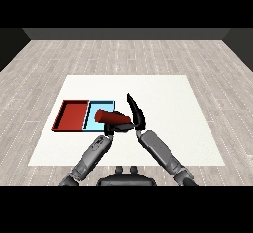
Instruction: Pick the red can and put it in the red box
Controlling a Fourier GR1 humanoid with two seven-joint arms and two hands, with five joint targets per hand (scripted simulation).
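The red can is tilted on its side above the right edge of the light blue tray, its top end pointing left. My right hand is open at the can's right end, with its dark fingers sticking up. The red tray lies left of the blue tray with nothing in it. My left hand holds the can from below, by the blue tray's near right corner, and is mostly hidden.
Both trays lie side by side on the left part of the white table. Both forearms meet near the table's front middle. Grey plank floor surrounds the table.
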